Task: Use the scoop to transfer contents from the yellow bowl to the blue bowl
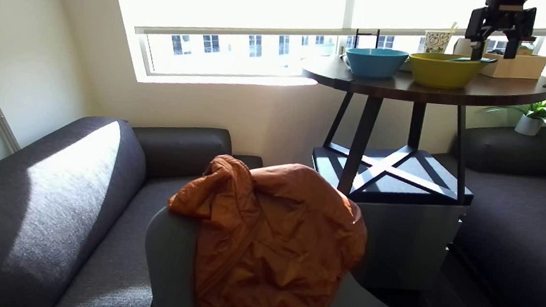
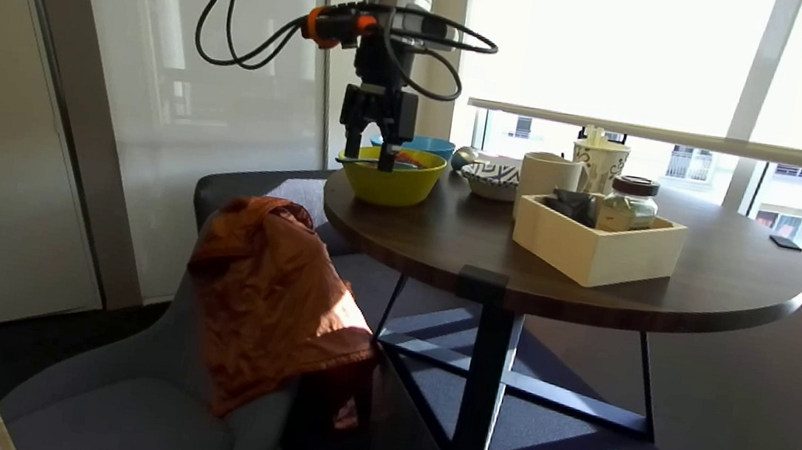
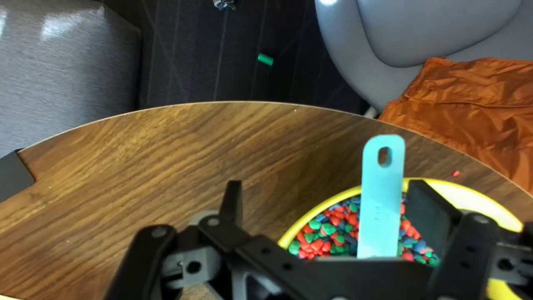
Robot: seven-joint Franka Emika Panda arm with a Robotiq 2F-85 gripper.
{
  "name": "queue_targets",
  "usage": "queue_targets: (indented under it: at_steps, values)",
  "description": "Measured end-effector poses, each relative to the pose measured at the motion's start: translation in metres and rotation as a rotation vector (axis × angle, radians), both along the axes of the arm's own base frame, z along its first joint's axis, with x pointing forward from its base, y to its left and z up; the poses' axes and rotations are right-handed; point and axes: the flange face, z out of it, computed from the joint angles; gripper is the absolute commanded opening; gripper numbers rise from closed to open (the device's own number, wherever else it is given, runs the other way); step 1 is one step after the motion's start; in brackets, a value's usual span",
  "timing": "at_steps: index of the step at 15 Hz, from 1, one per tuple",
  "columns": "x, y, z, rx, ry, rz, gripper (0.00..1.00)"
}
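Wrist view, read left to right with the clock laid on the frame: black bracket (image 3: 16, 177) at 9 o'clock on the table (image 3: 145, 166) edge; wood grain; then the fingers (image 3: 429, 216), spread wide, pinching nothing. Scoop (image 3: 381, 198) rests in the yellow bowl (image 3: 474, 201), seen between the fingers, nearer the 3-o'clock one; height gap not readable. Its pale-blue handle (image 3: 381, 183) points to 12 o'clock across the rim, hole at the free end. Head out of sight; depth in the red, green and blue pebble-like pieces (image 3: 322, 237) cannot be told.

Handling (judged): light, stiff, probably plastic, hard to damage. Flat faces look smooth; a weak pinch may let it pivot. Take hold mid-handle, on the two long side edges, between hole and rim. Pieces look loose; a jerk would likely shed some. One red piece (image 3: 456, 173) lies on the wood at the bowl's 1 o'clock.

Edges: table edge curves just beyond the handle's end; orange jacket (image 3: 470, 96) past it at 2 o'clock. Wood at the bowl's 9 to 11 o'clock should let the 9-o'clock finger sweep in.

In an exterior view, left to right: blue bowl (image 1: 375, 64), near the yellow bowl's 9 o'clock, inside not visible; yellow bowl; wooden box (image 1: 520, 68) at 2 o'clock, judged the tighter side. Carrying calls for a level lift over both rims, then a short traverse toward 9 o'clock.
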Motion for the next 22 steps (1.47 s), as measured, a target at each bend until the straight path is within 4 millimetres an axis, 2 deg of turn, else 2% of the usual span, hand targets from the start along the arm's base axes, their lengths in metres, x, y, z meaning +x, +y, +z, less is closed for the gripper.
queue_targets:
  at_steps: [5,13,22]
  values:
    - [0.002,0.007,-0.003,-0.005,-0.003,0.009,1.00]
    - [0.001,0.004,-0.004,-0.053,0.012,-0.014,1.00]
    - [0.003,-0.016,-0.006,-0.198,0.011,-0.057,1.00]
